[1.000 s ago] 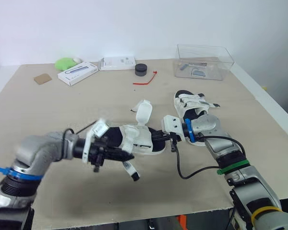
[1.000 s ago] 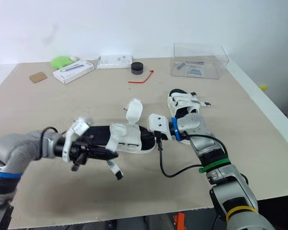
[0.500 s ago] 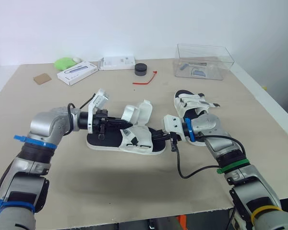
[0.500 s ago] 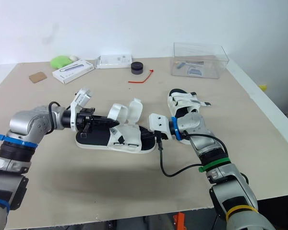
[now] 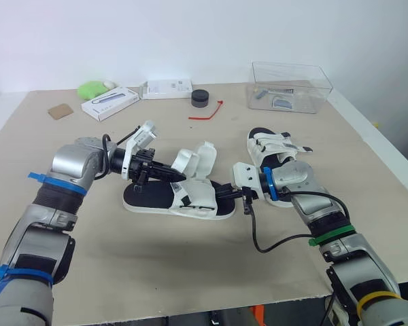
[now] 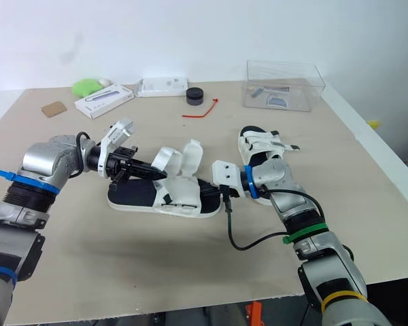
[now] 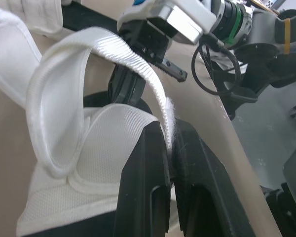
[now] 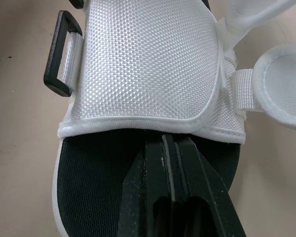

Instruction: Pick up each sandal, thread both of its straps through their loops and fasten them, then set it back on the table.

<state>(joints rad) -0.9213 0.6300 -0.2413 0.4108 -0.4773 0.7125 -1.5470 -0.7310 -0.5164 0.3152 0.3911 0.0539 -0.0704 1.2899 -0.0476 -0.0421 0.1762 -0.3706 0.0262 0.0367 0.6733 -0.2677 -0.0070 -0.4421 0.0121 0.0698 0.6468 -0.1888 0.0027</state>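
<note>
Sandal (image 5: pixel 198 198), white mesh on black sole, lies between bent arms. Left gripper (image 5: pixel 179 178) pinches its strap (image 7: pixel 133 57); right gripper (image 5: pixel 224 193) rests shut on its toe.

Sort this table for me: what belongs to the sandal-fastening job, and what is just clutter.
Job: white-strapped black-soled sandal; its white strap pinched by the left gripper; right gripper on its sole; second matching sandal.

Clutter: clear plastic box; black round puck; red tie; blue-printed white box; plain white box; green lump; brown card square.
</note>
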